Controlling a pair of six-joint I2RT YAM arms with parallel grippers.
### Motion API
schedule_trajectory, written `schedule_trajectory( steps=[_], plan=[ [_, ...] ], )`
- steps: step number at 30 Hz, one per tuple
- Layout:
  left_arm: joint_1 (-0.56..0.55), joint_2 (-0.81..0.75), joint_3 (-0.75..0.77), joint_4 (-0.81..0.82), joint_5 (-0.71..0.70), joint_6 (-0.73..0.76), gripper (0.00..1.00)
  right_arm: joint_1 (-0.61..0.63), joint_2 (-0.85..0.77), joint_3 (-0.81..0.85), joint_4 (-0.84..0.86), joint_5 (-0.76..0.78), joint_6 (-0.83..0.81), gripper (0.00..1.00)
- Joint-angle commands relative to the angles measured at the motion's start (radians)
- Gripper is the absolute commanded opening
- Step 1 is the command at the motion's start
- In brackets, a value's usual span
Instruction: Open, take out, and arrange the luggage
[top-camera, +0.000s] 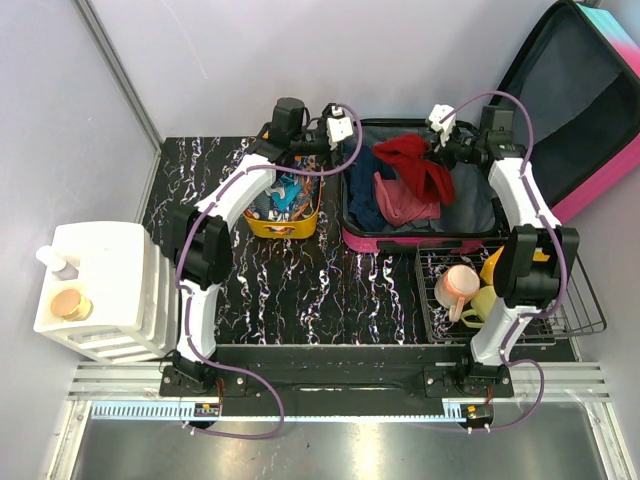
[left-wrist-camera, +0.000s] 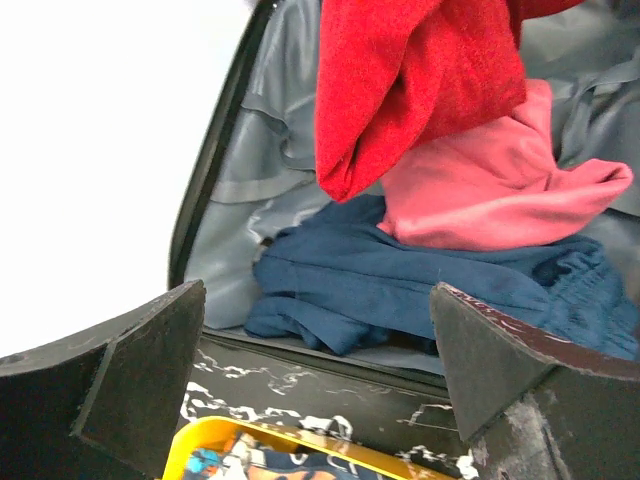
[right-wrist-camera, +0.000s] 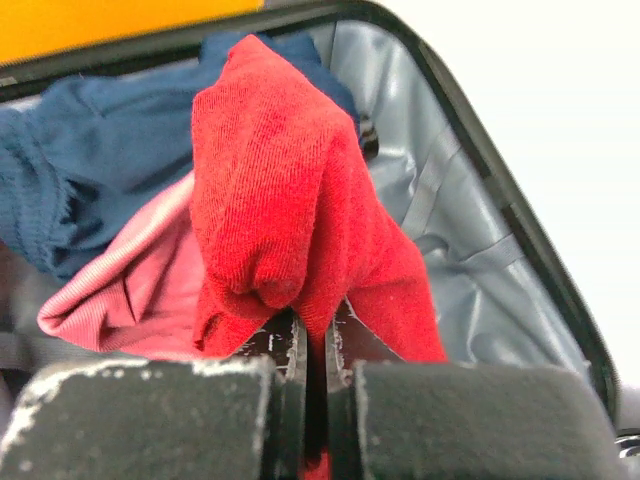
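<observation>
Luggage (top-camera: 415, 243) holds red, pink and blue clothes (top-camera: 402, 203).

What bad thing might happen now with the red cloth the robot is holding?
1. The right gripper pinches only a thin fold of the red cloth, so it might slip out and drop into the luggage.
2. The red cloth seems to hang against the pink cloth, so lifting further might drag that one along too.

Robot lab: bare booth walls (top-camera: 250, 60), aluminium rail (top-camera: 110, 382).
</observation>
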Motion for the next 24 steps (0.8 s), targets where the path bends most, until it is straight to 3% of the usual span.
schedule_trajectory(
  steps=[1,7,11,17,18,21,22,24],
  plan=[
    [-0.012,-0.076,0.005,0.107,0.054,0.190,0.99,0.027,-0.120,0.030,0.085,-0.093,0.023,0.00],
    [-0.050,-0.101,-0.009,0.107,0.103,0.269,0.99,0.090,-0.149,0.031,0.114,-0.098,0.066,0.00],
    [-0.084,-0.147,-0.123,0.147,0.088,0.347,0.99,0.136,-0.161,0.042,0.128,-0.113,0.095,0.00],
    [-0.104,-0.216,-0.216,0.248,0.062,0.332,0.97,0.185,-0.173,0.043,0.144,-0.139,0.120,0.00],
    [-0.104,-0.222,-0.214,0.248,0.048,0.327,0.93,0.194,-0.176,0.045,0.153,-0.147,0.135,0.00],
    [-0.102,-0.239,-0.222,0.242,-0.002,0.325,0.67,0.210,-0.184,0.040,0.176,-0.176,0.162,0.00],
    [-0.102,-0.247,-0.226,0.245,-0.014,0.322,0.53,0.213,-0.187,0.039,0.182,-0.188,0.167,0.00],
    [-0.090,-0.276,-0.245,0.262,-0.019,0.281,0.38,0.217,-0.190,0.036,0.191,-0.199,0.176,0.00]
  ],
)
